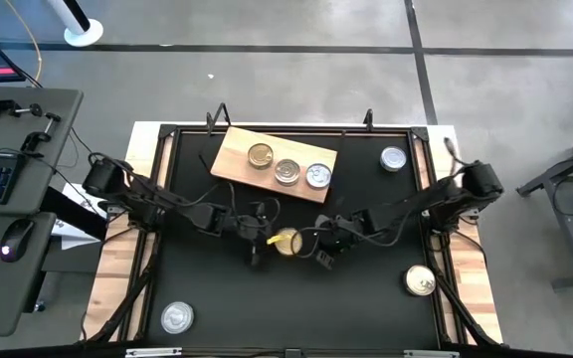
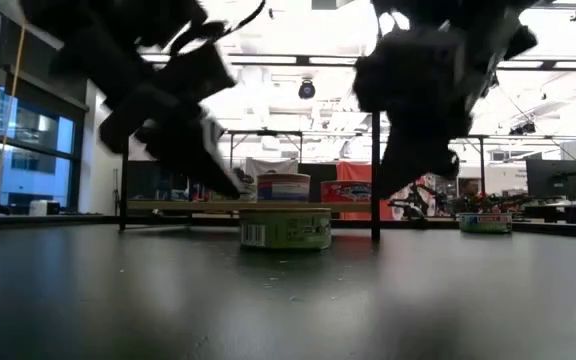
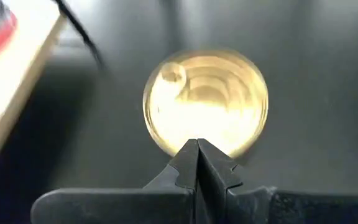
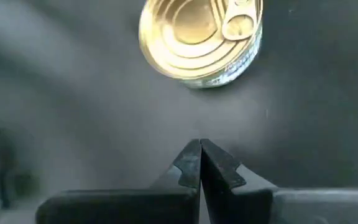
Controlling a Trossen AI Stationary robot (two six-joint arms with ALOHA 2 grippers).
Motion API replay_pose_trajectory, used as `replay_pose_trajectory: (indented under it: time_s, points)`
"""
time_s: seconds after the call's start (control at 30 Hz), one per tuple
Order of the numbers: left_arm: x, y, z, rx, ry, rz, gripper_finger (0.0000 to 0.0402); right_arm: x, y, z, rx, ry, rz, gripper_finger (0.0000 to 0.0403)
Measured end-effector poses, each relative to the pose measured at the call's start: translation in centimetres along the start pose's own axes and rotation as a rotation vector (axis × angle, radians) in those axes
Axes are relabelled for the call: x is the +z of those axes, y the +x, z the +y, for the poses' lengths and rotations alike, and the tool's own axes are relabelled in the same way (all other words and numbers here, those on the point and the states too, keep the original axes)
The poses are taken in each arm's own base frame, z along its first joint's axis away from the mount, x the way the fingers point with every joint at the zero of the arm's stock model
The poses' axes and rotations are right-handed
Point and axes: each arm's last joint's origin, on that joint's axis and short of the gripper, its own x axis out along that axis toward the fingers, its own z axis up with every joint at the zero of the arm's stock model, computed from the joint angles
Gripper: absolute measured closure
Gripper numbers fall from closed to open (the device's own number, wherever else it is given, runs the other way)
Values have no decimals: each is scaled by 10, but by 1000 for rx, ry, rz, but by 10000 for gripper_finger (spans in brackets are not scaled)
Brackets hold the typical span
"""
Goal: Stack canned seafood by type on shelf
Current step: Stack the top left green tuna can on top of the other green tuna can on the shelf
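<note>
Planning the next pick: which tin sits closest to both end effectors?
The gold-topped tin mid-table, between the left end effector and right end effector; the rest lie on the board or near table corners.

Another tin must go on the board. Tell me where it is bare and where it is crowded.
On the shelf, the left end beside the gold-topped tin is bare. Its middle and right hold three tins in a row. Crowded: the gold tin between the left tool and right tool.

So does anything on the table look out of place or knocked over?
Nothing is tipped, dented or spilled. Three tins sit in a row on the wooden board, which lies slightly askew. Four tins are off the board on the black table, one between the shut left gripper and right gripper.
</note>
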Motion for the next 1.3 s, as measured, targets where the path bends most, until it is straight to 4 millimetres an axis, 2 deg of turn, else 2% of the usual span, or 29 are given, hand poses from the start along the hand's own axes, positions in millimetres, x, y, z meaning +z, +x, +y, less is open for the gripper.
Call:
replay_pose_trajectory:
  time_s: [0.07, 0.13, 0.23, 0.37, 0.67, 0.9, 1.3]
  points:
    - [-13, 0, 1, 2, -27, -15, 401, 0, 14, -4, -17, 2, 1, 403]
    - [-15, -1, 1, 8, -44, -50, 401, 0, 26, -9, -42, 20, -3, 403]
    - [-13, -2, 1, 11, -71, -83, 401, -1, 42, -17, -66, 63, 8, 403]
    - [-11, -2, 1, 13, -73, -98, 401, 1, 51, -21, -62, 86, -3, 403]
    - [-21, 17, -1, -61, -79, -75, 401, 9, 52, -26, -57, 107, -43, 403]
    - [-24, 19, -2, -50, -80, -56, 402, 10, 51, -24, -28, 132, -55, 403]
    - [-29, 20, -4, -48, -67, -14, 401, 22, 20, -3, 100, 132, -145, 403]
